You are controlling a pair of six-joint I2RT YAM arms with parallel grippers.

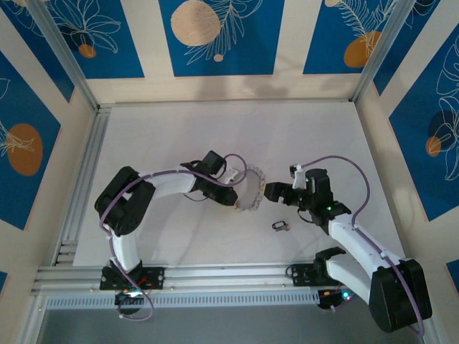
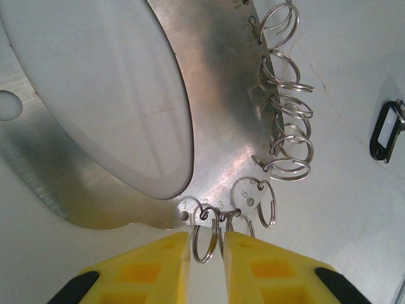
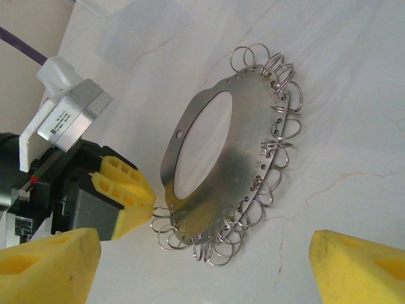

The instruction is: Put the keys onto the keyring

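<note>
The keyring (image 1: 252, 188) is a grey metal hoop (image 2: 218, 95) fringed with many small silvery split rings, lying flat on the white table (image 1: 215, 129). My left gripper (image 2: 207, 253) sits at its near edge, its yellow fingers (image 3: 130, 193) still part open at one small silvery ring (image 2: 205, 237) that hangs from the rim. The keys (image 1: 280, 226), a tiny dark oval loop with a whitish tag (image 2: 387, 130), lie on the table apart from the hoop. My right gripper (image 1: 276, 192) is just right of the hoop (image 3: 234, 158), open (image 3: 205, 272), with nothing between its fingers.
Aluminium rails (image 1: 215, 276) run along the near and left edges of the table. Patterned blue and cream walls (image 1: 215, 36) close in the back and sides. Both arm bases stand at the near edge.
</note>
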